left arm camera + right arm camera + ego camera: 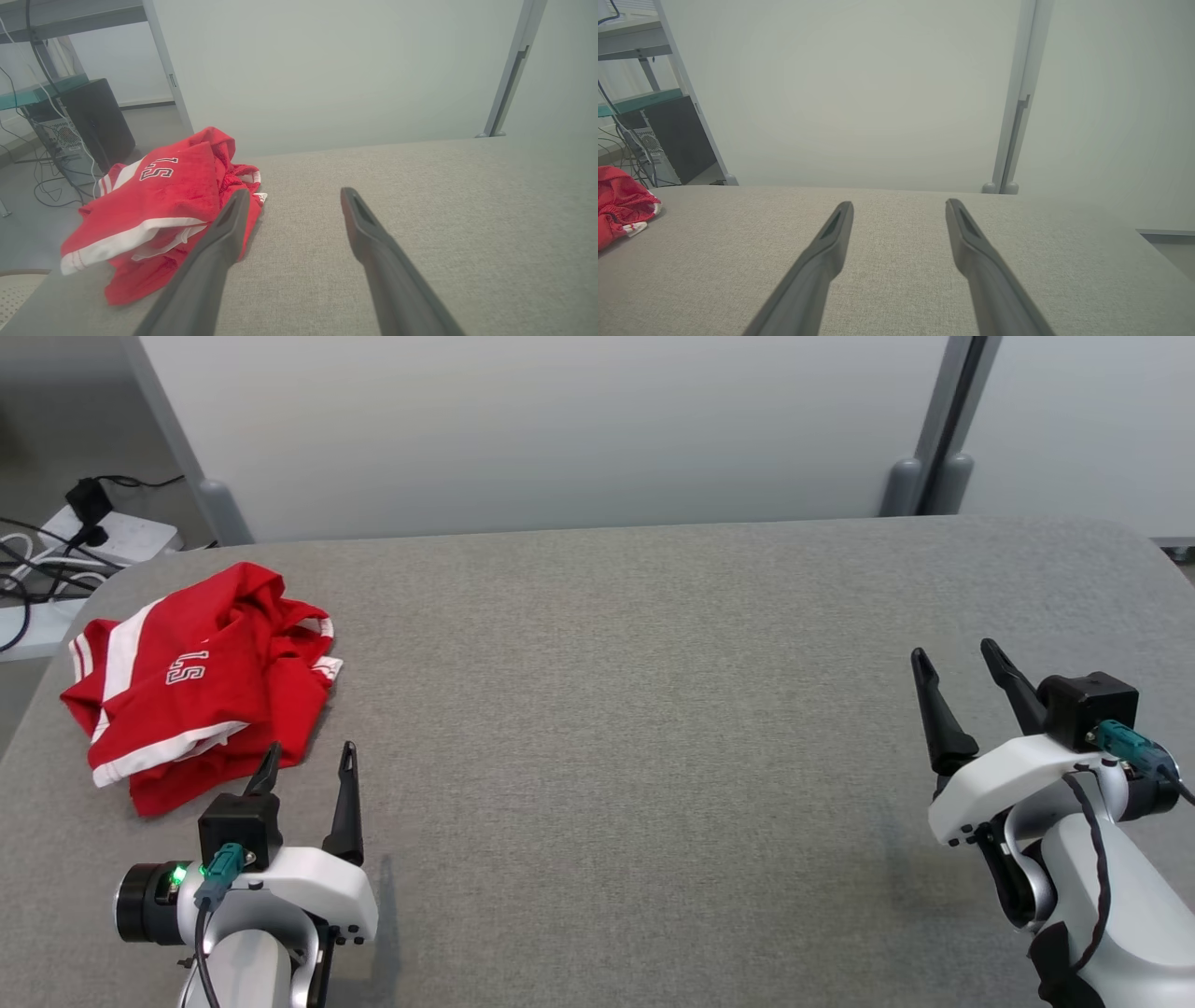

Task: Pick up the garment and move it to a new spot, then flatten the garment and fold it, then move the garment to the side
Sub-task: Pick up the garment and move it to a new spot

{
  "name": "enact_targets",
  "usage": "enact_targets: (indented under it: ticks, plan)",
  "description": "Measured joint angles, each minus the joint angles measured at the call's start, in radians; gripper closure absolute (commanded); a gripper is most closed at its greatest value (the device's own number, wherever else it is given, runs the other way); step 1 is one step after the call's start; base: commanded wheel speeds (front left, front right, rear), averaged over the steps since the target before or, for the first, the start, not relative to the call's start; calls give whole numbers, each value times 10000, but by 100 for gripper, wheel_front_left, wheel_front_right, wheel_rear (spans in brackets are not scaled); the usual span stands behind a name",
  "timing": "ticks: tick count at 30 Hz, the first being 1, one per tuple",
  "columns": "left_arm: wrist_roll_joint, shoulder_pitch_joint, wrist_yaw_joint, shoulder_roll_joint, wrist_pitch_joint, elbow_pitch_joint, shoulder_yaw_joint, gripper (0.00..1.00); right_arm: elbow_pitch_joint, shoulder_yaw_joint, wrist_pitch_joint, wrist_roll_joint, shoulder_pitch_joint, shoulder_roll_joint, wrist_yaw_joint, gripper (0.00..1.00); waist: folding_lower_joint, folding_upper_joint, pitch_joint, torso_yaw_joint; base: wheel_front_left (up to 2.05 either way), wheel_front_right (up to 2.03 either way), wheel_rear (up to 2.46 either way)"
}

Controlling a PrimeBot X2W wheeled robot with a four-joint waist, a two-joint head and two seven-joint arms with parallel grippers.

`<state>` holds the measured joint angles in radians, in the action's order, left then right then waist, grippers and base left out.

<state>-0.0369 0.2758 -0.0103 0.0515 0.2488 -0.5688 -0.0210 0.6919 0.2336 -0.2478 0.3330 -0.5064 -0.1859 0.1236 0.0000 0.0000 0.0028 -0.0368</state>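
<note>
Table has garment bunched at its left edge, left gripper spread wide just beside the near hem, right gripper equally wide and well apart, so left should bite a thick fold.

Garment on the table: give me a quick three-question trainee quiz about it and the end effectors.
1. True or false: the red garment lies flat and neatly folded.
2. Which is nearer the garment? A: the left end effector. B: the right end effector.
3. Fill in: the fingers of both end effectors are spread ____ (open/shut), holding nothing.
Key: 1 false, it is crumpled; 2 A; 3 open.
</note>
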Motion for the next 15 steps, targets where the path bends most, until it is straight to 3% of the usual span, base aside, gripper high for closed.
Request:
enact_targets:
  ticks: [6,15]
  plan:
    - [-84,-10,2,-27,2,75,-146,0,-61,301,-2,8,22,84,0,0,0,0,37,787,0,0,0]
    - [-69,-66,4,10,27,94,-334,0,-79,930,-2,125,29,276,0,0,0,0,-4,2522,0,0,0]
